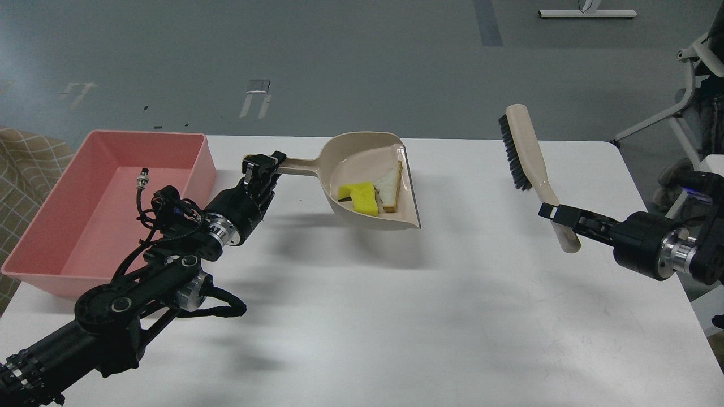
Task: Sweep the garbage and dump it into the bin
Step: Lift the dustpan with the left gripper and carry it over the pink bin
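My left gripper (264, 164) is shut on the handle of the beige dustpan (362, 164) and holds it lifted above the table, tilted. In the pan lie the garbage pieces: a bright yellow notched chunk (362, 198) and an off-white wedge-like piece (390, 183) beside it. My right gripper (557, 213) is shut on the handle of the beige brush (529, 158), held raised with its dark bristles facing left. The salmon-pink bin (34, 237) stands at the table's left, left of the dustpan; its inside looks empty.
The white table (396, 316) carries the shadows of the pan and arms. My left arm's elbow and cables overlap the bin's near right wall. A chair (696, 85) stands off the table's far right.
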Controlling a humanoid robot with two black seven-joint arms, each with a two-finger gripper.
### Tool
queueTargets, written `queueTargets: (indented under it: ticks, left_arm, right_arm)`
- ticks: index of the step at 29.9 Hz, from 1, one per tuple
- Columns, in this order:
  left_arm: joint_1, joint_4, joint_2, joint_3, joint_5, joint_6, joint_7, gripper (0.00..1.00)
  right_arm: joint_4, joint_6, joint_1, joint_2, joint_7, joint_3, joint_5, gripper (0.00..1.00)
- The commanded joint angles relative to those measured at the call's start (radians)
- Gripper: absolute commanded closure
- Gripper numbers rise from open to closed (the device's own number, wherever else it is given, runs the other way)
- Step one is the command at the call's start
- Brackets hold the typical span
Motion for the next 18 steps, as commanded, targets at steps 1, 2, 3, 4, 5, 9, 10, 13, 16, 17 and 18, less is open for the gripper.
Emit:
queueTargets:
  ticks: [1,2,3,4,5,9,10,13,16,17,18]
  left_arm:
    - [0.0,-0.033,0.01,-0.04,-0.036,-0.007,0.003,1.0]
    - [0.0,-0.04,0.01,-0.047,-0.038,-0.007,0.006,1.0]
    - [0.0,-0.049,0.013,-0.06,-0.038,-0.007,0.009,1.0]
    - [-0.001,-0.056,0.031,-0.071,-0.038,-0.009,0.014,1.0]
    - [-0.001,-0.063,0.045,-0.074,-0.038,-0.009,0.015,1.0]
    - [-0.006,-0.122,0.149,-0.082,-0.042,-0.021,0.018,1.0]
    - [-0.005,-0.135,0.169,-0.088,-0.044,-0.023,0.02,1.0]
    - [0.0,-0.193,0.244,-0.122,-0.09,-0.03,0.024,1.0]
    - [0.044,-0.228,0.329,-0.175,-0.147,-0.038,0.024,1.0]
    - [0.07,-0.237,0.356,-0.209,-0.156,-0.044,0.024,1.0]
    - [0.084,-0.244,0.368,-0.228,-0.159,-0.05,0.024,1.0]
  right_arm:
    - [-0.025,-0.023,-0.04,0.001,0.007,-0.001,-0.002,1.0]
    - [-0.027,-0.026,-0.051,0.001,0.01,-0.001,-0.002,1.0]
    - [-0.028,-0.033,-0.068,0.001,0.012,-0.001,-0.002,1.0]
    - [-0.028,-0.037,-0.083,0.001,0.013,-0.001,-0.002,1.0]
    - [-0.027,-0.042,-0.089,0.001,0.015,-0.001,-0.002,1.0]
    - [-0.024,-0.059,-0.112,0.001,0.018,0.001,-0.002,1.0]
    - [-0.024,-0.062,-0.114,0.001,0.02,-0.001,-0.002,1.0]
    - [-0.024,-0.072,-0.117,0.007,0.02,-0.001,0.0,1.0]
    - [-0.021,-0.076,-0.123,0.013,0.02,-0.001,-0.002,1.0]
    - [-0.018,-0.076,-0.124,0.013,0.02,0.001,-0.002,1.0]
    - [-0.018,-0.076,-0.125,0.013,0.02,0.001,-0.002,1.0]
